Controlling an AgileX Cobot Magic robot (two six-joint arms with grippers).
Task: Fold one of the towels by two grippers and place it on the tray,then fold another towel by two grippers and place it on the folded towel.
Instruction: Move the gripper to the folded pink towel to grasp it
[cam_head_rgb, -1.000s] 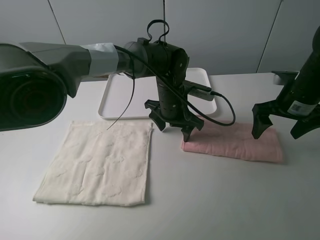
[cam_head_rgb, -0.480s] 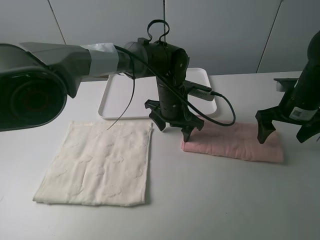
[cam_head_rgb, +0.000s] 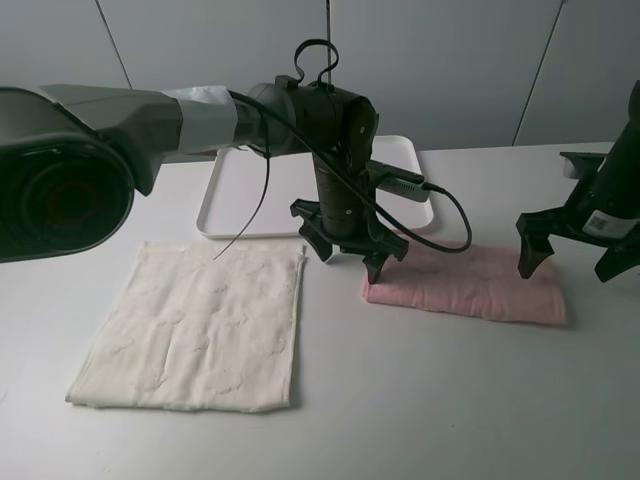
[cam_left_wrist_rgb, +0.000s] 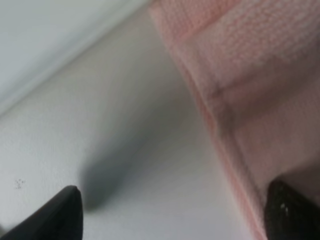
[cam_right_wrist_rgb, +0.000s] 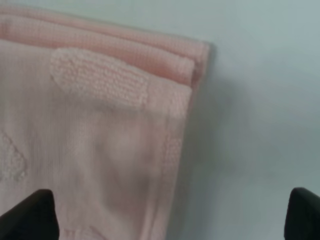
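A folded pink towel (cam_head_rgb: 470, 286) lies on the table right of centre. My left gripper (cam_head_rgb: 352, 256) is open over its left end; in the left wrist view (cam_left_wrist_rgb: 172, 207) one fingertip stands on the towel (cam_left_wrist_rgb: 250, 90) and the other over bare table. My right gripper (cam_head_rgb: 572, 259) is open above the towel's right end; the right wrist view (cam_right_wrist_rgb: 172, 212) shows the towel's folded corner (cam_right_wrist_rgb: 100, 125). A cream towel (cam_head_rgb: 195, 325) lies flat at the left. The white tray (cam_head_rgb: 250, 190) sits at the back, with nothing showing on it.
A black cable (cam_head_rgb: 440, 215) loops from the left arm over the tray's right side and the pink towel. The grey wall stands behind the table.
My right gripper has moved right and a little back, from over the pink towel's right part to its right end. The left arm has not moved.
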